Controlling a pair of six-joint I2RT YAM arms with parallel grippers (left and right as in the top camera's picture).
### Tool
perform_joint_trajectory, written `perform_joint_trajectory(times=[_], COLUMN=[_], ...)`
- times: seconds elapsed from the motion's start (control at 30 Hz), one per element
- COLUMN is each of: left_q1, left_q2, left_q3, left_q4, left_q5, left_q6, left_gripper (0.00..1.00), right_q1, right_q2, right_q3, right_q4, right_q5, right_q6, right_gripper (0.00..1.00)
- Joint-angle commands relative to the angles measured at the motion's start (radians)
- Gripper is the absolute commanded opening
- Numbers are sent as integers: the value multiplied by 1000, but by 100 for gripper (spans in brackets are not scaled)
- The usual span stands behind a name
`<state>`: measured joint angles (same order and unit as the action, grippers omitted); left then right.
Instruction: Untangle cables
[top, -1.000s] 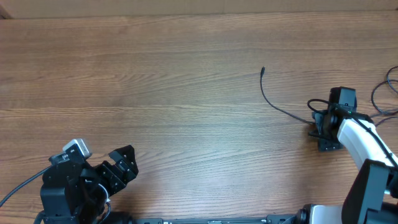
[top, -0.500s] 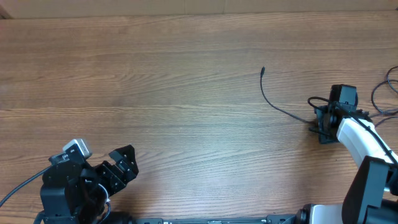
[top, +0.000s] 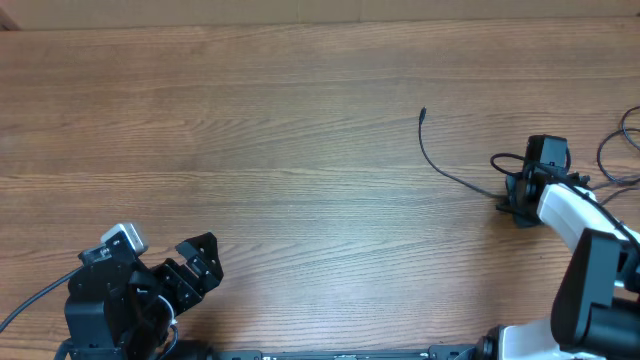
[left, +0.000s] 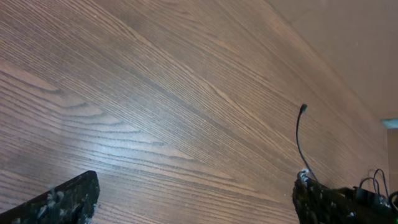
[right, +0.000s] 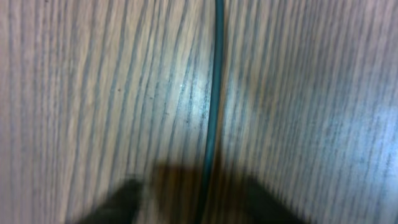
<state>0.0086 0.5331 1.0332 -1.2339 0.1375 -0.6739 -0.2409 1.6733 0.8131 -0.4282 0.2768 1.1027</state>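
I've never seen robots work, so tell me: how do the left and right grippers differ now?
The left gripper sits at the near-left corner of the table, far from the cable; the right gripper is down on that cable. The left gripper's jaws stand wide open; the right gripper's straddle the cable, grip unclear. Both are black.
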Motion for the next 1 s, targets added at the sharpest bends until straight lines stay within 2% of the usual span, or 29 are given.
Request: perform_joint_trajectory(times=[0.0,0.13,0.27,0.63,0.77,0.97], left_q1=[4,4,4,4,4,4], left_q2=[3,3,3,3,3,3], left_q3=[1,1,1,1,1,1], left_q4=[4,4,5,4,5,23], left_q5=[-16,-16,-16,-13,2,56], left_q6=[24,24,24,23,23,13], left_gripper=[98,98,99,100,100,100], right_q1=[-2,-2,-2,-49,-122,-325], right_q2=[56,55,55,55,55,55], right_q3=[-7,7,77,467,563,607], right_q4=[8,10,10,-162,-198,-186], right_q5=[-16,-17,-57,-76,-75,-77], right_q6=[-42,-55,-173,-236,-280,-326], right_gripper=[4,4,4,4,4,4])
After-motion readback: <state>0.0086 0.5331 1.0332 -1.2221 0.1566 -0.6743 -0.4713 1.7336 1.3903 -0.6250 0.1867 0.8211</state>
